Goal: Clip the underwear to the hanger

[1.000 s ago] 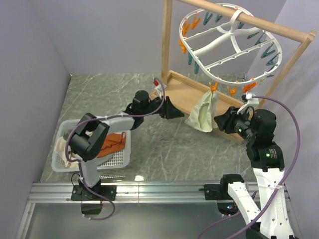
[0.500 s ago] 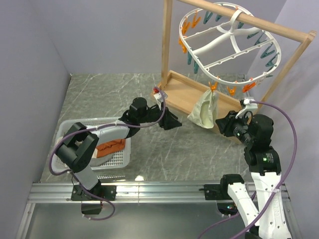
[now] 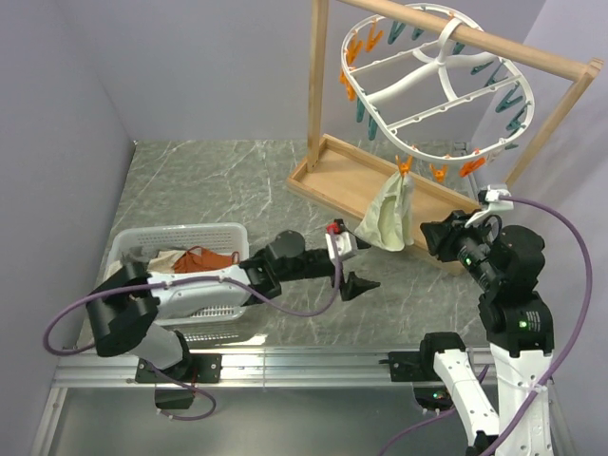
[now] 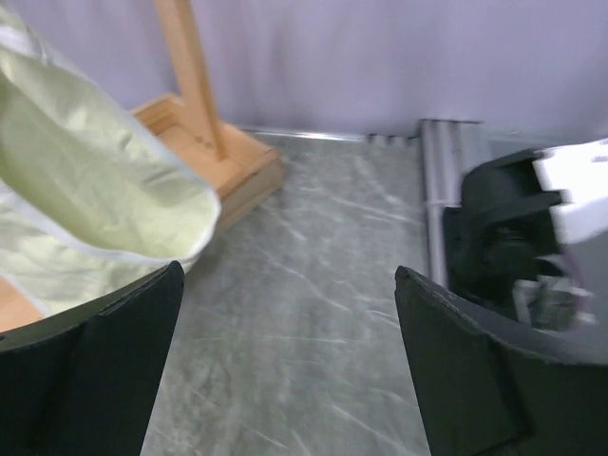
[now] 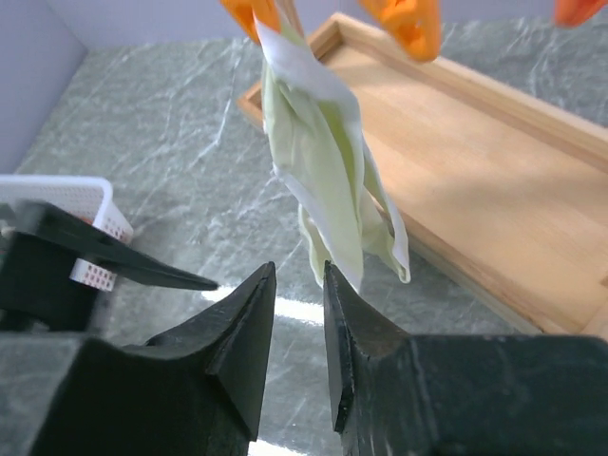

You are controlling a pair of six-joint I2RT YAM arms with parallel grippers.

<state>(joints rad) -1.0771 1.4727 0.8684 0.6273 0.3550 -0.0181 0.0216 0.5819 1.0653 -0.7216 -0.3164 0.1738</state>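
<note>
I had pulled my spread, empty left tool (image 3: 361, 282) back toward 5 o'clock, right tool (image 3: 429, 231) nearly pressed together, leaving the underwear (image 3: 386, 215) hanging from the hanger (image 3: 432, 81) (by one orange pin, apparently clipped).

- My left arm (image 3: 190, 285) is white along its long link, with chunky black joint housings.
- My right arm (image 3: 513, 323) is built the same way: black joints, white shell, tiny green lights on it.
- A purple cable (image 3: 560, 285) loops loosely along each arm.
- A small white camera block with a red spot sits on my left wrist (image 3: 337, 242).
- My left gripper (image 4: 285, 370) has broad, matte black fingers (image 4: 475, 380).
- My right gripper (image 5: 299, 332) has black, wedge-shaped fingers with blunt tips.
</note>
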